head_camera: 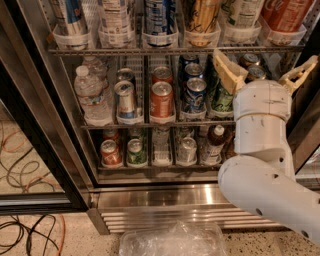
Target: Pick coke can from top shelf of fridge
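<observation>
The coke can [286, 14], red with white script, stands in a translucent cup at the far right of the top shelf [175, 50] of the fridge [165, 197]; its top is cut off by the frame. My gripper [265, 67] is open, its two tan fingers spread wide, just below the top shelf at the right and a little left of and below the coke can. The white arm rises from the lower right and hides the right end of the lower racks.
Other tall cans and bottles fill the top shelf's cups. The middle rack holds a water bottle [91, 95], an orange-red can [161, 99] and blue cans. The bottom rack holds small cans. Cables [30, 230] lie on the floor at left; a clear plastic bag [172, 240] lies below.
</observation>
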Tool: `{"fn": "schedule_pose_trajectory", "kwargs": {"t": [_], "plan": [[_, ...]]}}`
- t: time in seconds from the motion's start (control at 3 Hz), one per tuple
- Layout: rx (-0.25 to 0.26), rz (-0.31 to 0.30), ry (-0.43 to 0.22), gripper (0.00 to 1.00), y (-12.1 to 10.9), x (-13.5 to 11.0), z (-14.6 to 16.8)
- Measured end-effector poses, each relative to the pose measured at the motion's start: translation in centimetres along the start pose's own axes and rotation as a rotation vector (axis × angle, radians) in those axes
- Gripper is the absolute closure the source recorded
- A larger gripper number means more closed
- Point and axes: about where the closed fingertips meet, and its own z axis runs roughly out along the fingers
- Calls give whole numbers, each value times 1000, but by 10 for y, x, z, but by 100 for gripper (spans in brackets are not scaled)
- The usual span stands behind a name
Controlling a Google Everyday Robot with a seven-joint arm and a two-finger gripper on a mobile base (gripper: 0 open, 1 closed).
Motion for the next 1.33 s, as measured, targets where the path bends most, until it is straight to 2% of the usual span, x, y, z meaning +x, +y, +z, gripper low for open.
{"fn": "schedule_pose_trajectory", "kwargs": {"t": [0.33,0.67,1.0,1.33], "plan": [[0,0,0,0,0,0,0],[-32,-37,-20,0,6,2,0],[-38,-85,-72,0,9,-6,14],[-22,-147,-126,0,3,-19,33]]}}
